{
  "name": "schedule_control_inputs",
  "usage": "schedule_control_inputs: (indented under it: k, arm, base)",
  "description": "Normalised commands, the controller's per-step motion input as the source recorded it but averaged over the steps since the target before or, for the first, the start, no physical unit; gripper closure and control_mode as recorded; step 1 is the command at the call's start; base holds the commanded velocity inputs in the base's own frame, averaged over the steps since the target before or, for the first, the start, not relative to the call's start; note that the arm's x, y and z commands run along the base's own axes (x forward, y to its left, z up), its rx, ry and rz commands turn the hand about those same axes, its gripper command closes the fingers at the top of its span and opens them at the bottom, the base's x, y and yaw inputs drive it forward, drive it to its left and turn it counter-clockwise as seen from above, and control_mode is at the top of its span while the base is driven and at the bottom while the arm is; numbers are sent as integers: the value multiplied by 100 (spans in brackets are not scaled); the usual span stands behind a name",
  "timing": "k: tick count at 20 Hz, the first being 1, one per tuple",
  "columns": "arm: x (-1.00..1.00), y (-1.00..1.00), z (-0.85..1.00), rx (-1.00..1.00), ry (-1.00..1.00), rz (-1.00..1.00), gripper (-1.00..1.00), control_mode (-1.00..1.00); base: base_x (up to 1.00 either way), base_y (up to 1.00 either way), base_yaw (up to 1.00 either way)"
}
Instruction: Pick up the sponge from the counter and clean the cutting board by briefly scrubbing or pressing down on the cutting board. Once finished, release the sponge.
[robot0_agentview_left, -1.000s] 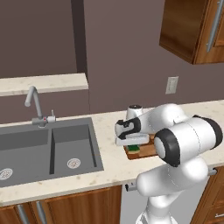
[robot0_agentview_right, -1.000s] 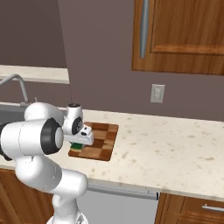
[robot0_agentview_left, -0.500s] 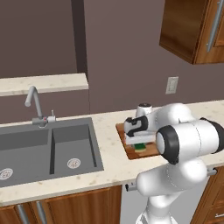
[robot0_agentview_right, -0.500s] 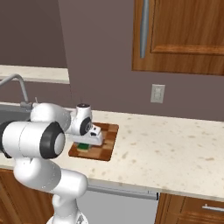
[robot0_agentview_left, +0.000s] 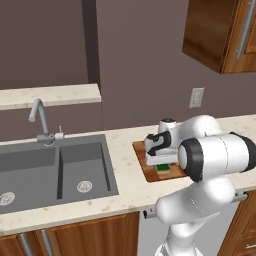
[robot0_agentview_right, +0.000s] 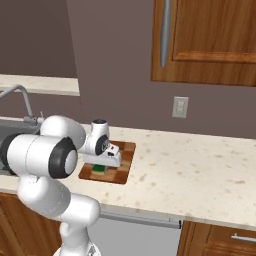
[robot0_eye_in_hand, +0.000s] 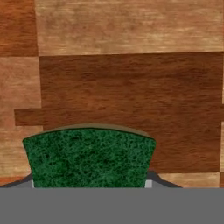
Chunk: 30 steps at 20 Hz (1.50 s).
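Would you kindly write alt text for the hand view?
A dark green sponge sits at the bottom of the view, close above a checkered wooden cutting board whose light and dark brown blocks span the background.

Lighting: even, moderately bright, diffuse; source direction unclear. Shadows: none visible beneath the arm on the counter (robot0_agentview_left: 125, 150). Glare: dull sheen on white arm shells. Focus: base views sharp throughout. Hand view: cutting board (robot0_eye_in_hand: 131, 87) grain slightly soft, possibly upscaled; sponge's top edge bowed toward 12 o'clock.
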Motion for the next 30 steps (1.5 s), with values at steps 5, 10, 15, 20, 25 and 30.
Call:
schedule_control_inputs:
  k: [5,10,15,20,25,30]
  arm:
    - [0,-46,-20,0,-2,1,100,-100]
    - [0,-70,0,0,0,0,100,-100]
    - [0,-44,-33,-1,0,0,100,-100]
    - [0,-9,-81,-9,0,0,100,-100]
    - [14,-50,-14,0,0,0,100,-100]
    - [19,-41,-7,0,-1,0,100,-100]
  base:
    - [0,0,0]
    - [0,0,0]
    - [0,0,0]
    - [0,0,0]
    - [0,0,0]
    - [0,0,0]
